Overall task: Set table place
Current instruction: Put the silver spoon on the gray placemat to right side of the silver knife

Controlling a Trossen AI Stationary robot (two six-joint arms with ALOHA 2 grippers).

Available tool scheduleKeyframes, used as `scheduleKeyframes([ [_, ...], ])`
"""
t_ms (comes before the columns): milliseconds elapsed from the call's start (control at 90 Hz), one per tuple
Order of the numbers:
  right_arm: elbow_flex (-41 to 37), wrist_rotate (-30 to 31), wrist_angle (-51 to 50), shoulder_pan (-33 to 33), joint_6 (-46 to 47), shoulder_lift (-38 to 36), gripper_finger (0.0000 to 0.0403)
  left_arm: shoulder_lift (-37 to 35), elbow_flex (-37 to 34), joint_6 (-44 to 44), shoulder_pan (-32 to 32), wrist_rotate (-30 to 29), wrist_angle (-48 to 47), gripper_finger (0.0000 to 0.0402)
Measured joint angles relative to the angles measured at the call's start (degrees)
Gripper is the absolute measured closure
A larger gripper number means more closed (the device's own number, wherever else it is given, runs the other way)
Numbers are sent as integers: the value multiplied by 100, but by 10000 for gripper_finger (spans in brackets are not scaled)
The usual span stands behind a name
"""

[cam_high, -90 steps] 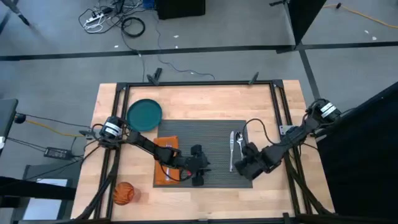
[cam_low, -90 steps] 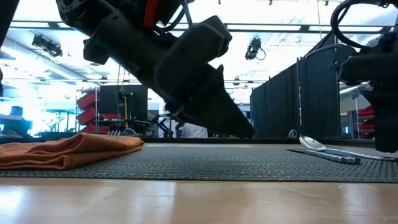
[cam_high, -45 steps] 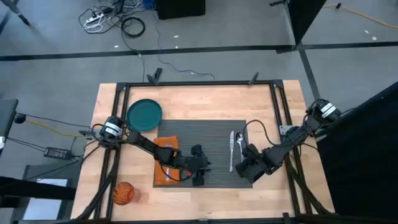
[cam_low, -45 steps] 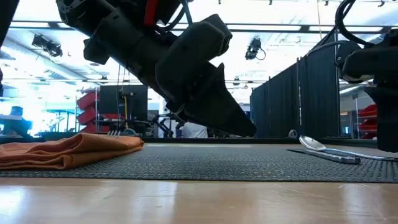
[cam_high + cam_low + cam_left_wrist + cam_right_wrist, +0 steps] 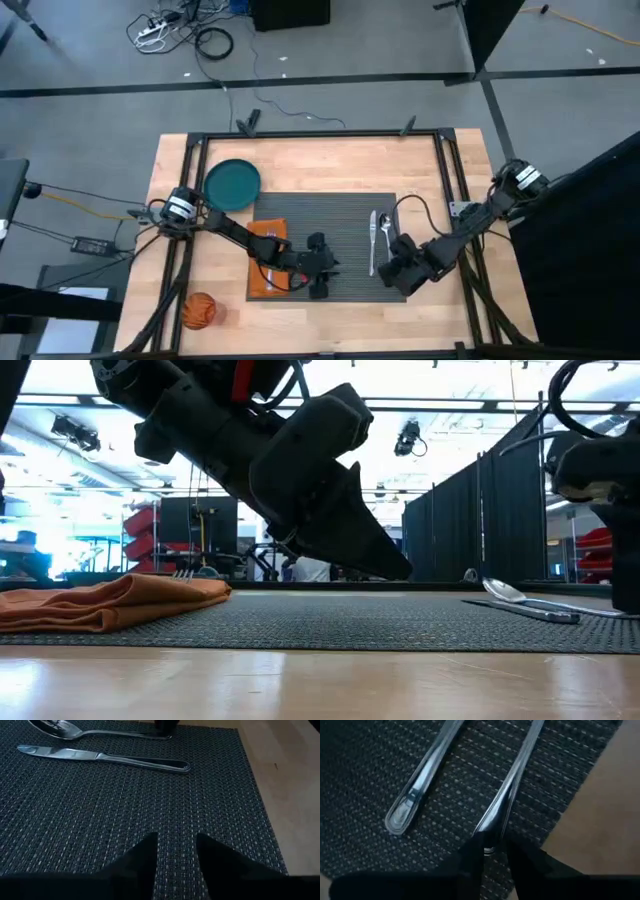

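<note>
Hovering low over the near right corner of the placemat [image 5: 330, 245], the right gripper [image 5: 491, 855] has its two dark fingers [image 5: 470, 862] close together with only a narrow slit between them, and the handle end of the spoon [image 5: 512, 785] runs into that slit; whether the pads actually pinch the metal is hard to make out. Just beside the spoon, on the mat, lies the knife [image 5: 422, 777], its handle end free. Both pieces run out of the right wrist view, so their far ends are cut off there. In the high view the gripper's body hides the spoon's handle end, and the arm stretches back in a bent line to its base at the table's [image 5: 330, 155] right edge.

Across the mat from it, the left gripper [image 5: 176, 851] hangs just above the weave, fingers a little apart and holding nothing. Behind that gripper, the orange napkin [image 5: 110, 603] lies on the mat's left end with fork tines [image 5: 182, 573] barely showing past it. Farther off, the teal plate [image 5: 232, 183] sits on bare wood beyond the mat's far left corner, and the orange ball [image 5: 199, 311] lies near the table's near left corner.
</note>
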Motion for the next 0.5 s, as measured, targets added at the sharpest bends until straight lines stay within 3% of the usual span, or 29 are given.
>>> scheduleKeyframes([
  [500,-2,80,367,19,-212,0,343,0,0,0,0,0,-1,280],
])
